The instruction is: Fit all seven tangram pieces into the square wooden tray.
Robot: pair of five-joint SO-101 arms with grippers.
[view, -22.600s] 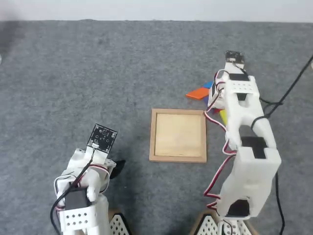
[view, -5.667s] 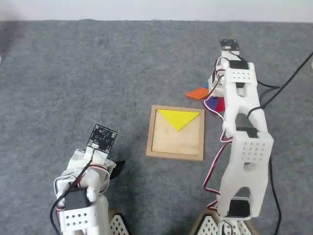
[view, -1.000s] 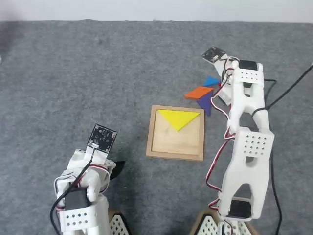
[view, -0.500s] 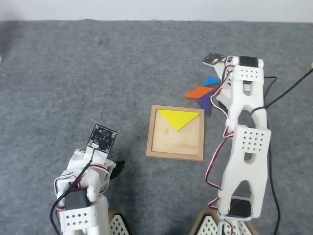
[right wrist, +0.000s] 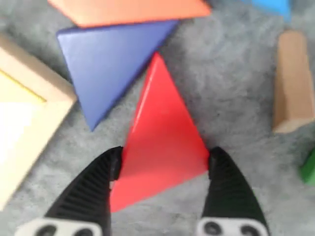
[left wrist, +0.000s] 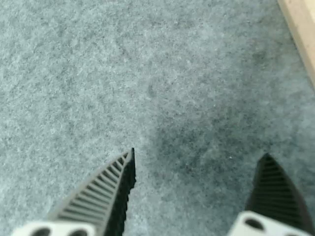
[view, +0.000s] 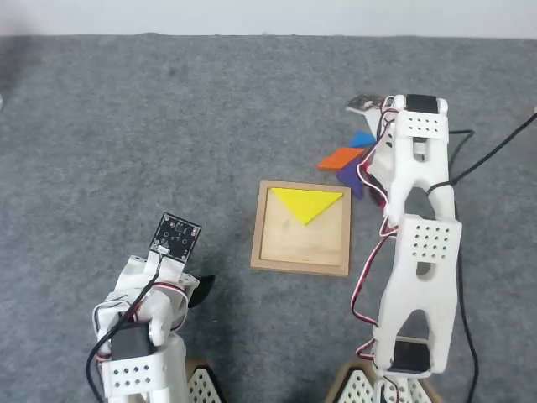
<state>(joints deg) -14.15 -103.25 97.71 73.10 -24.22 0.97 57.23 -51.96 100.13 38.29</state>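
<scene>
The square wooden tray lay on the grey carpet between the two arms. Inside it, the yellow triangle was flat against the far wall of the tray, with its point toward the middle of the tray.

The other pieces were outside the tray, just beyond its far right corner. The dark blue triangle was the nearest to that corner, with one point close beside the tray's frame. The orange piece lay next to the dark blue triangle on the side away from the tray, and the light blue piece was a little further from the tray than the orange one. The red triangle lay on the carpet with its tip at the edge of the dark blue triangle. A plain wooden piece and a green piece lay further from the tray than the red one.

The right gripper was low over the red triangle, and its two fingers stood against the opposite edges of this piece, so the claw held it at a middle width.

The left gripper was over bare carpet near the tray's left side, with its claw spread wide and nothing between the fingers.
</scene>
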